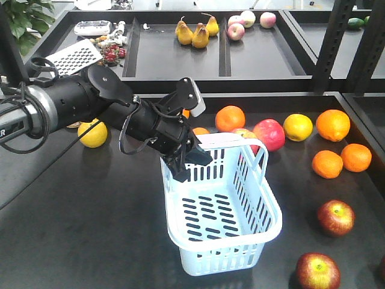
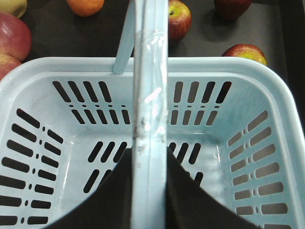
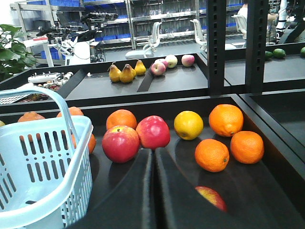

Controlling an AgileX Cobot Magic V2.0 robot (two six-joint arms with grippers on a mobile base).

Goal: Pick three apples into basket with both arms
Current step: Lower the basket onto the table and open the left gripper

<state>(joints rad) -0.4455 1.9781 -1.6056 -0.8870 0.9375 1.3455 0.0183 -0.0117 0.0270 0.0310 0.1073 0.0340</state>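
Apples (image 1: 335, 217) come first: you have one dark red one on the black tabletop (image 1: 72, 229) off the basket's front right, and another nearer the front edge. The left wrist view shows three lying just beyond the basket's far wall. None is inside.

The basket (image 1: 224, 260) is empty, and its slotted floor shows bare from above. Your left gripper (image 1: 183, 170) is clamped on one loop handle (image 2: 150, 119), which runs straight between its fingers. My guess is that this grip steadies the basket or brings it close to the fruit, so the other arm has a short reach when loading.

Your right gripper (image 3: 153, 191) has its fingers drawn together with nothing between them. It sits low over the table and faces the row of fruit. One dark red apple peeks out just beside its right finger, and it looks like the nearest pick. You would need to spread the fingers before going for it.

Further out lie the two pink-red apples (image 3: 136, 138), a lemon (image 3: 188, 125) and several oranges (image 3: 226, 119). Leave all of those. The rear tray (image 1: 180, 60) holds pears (image 1: 195, 33) and a few pale apples.
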